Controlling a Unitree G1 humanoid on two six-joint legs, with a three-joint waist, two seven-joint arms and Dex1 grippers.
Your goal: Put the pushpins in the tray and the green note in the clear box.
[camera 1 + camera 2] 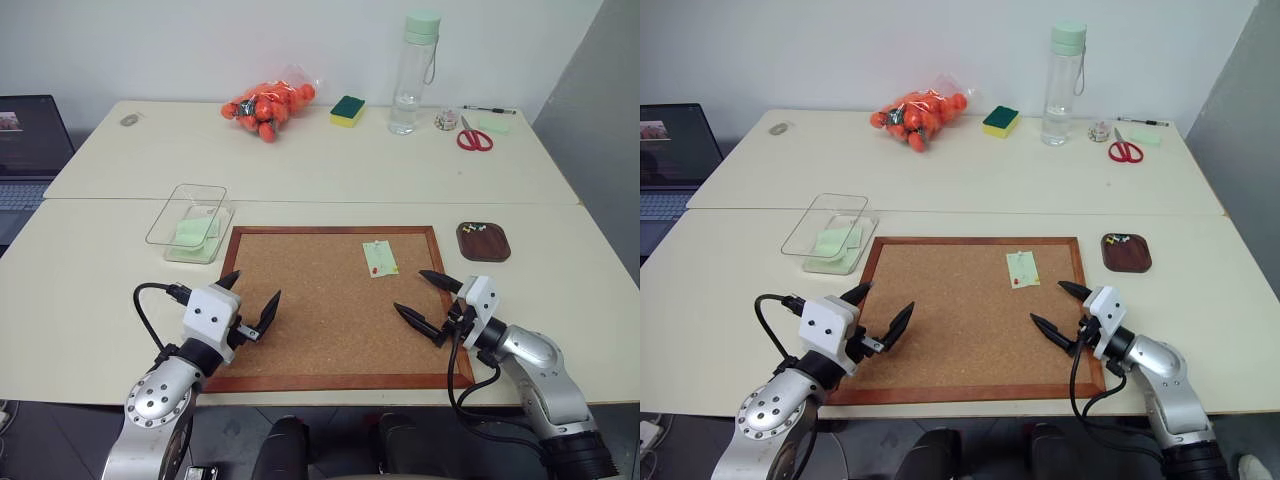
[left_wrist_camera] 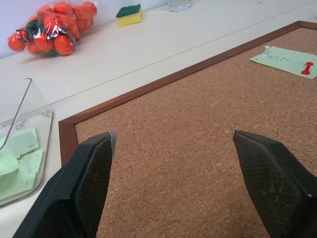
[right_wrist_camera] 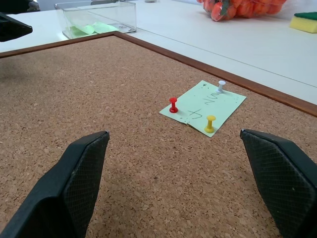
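Note:
The green note (image 1: 380, 258) lies on the cork board (image 1: 300, 330), toward its far right corner. Three pushpins hold the note down: a red one (image 3: 173, 104), a yellow one (image 3: 210, 123) and a white one (image 3: 221, 86). To the right of the board sits the dark brown tray (image 1: 484, 241), with a few small pins in it. The clear box (image 1: 190, 222) stands off the board's far left corner and has pale green slips inside. My left gripper (image 1: 257, 285) hovers open over the board's near left part. My right gripper (image 1: 410, 290) is open over the near right part, a short way in front of the note.
At the back of the table are a bag of orange fruit (image 1: 265, 105), a green-and-yellow sponge (image 1: 347, 110), a tall clear bottle (image 1: 415, 75), red scissors (image 1: 474, 138) and a green pad (image 1: 494, 125). A laptop (image 1: 30, 140) sits at the far left.

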